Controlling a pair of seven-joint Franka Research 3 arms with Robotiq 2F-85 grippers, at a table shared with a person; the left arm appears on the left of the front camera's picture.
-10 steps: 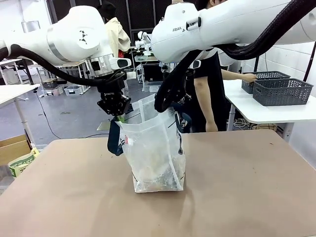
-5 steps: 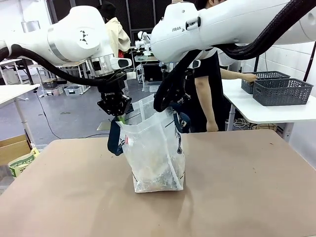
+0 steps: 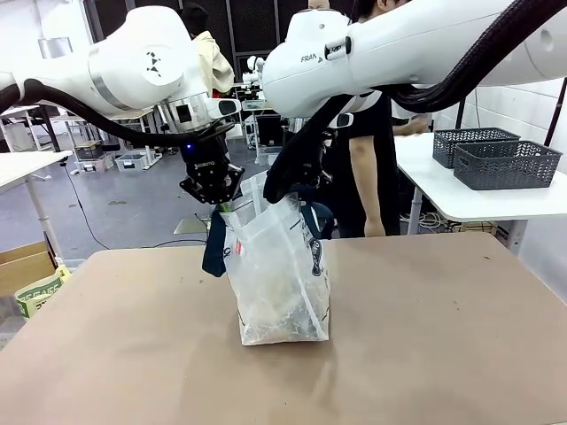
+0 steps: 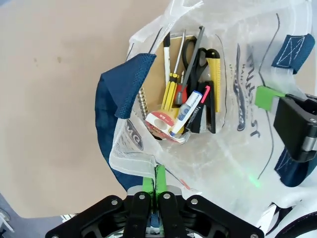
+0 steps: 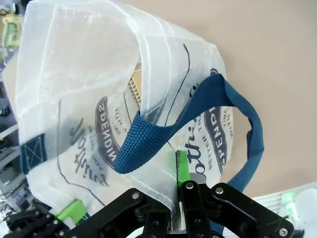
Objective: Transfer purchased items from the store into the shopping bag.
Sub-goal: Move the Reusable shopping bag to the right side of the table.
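The clear shopping bag (image 3: 279,279) stands upright mid-table, held at its rim from both sides. My left gripper (image 3: 221,205) is shut on the left rim beside a navy handle (image 3: 214,243). My right gripper (image 3: 295,199) is shut on the right rim. In the left wrist view my left gripper (image 4: 156,171) pinches the plastic edge, and the purchased items (image 4: 185,106) lie inside the bag: scissors, screwdrivers, a yellow cutter, a tape roll, a marker and a brown spiral pad (image 4: 161,79). In the right wrist view my right gripper (image 5: 179,163) clamps the rim under the navy strap (image 5: 163,134).
Two dark grey lattice baskets (image 3: 505,164) stand on a white side table (image 3: 478,202) at the far right. A person (image 3: 368,168) stands behind the bag next to that table. A cardboard box (image 3: 27,266) sits on the floor at left. Brown tabletop (image 3: 443,336) lies bare around the bag.
Both grippers have drawn closer together with the rim, so the bag's mouth is narrower. The person's arm has pulled back from the far basket.
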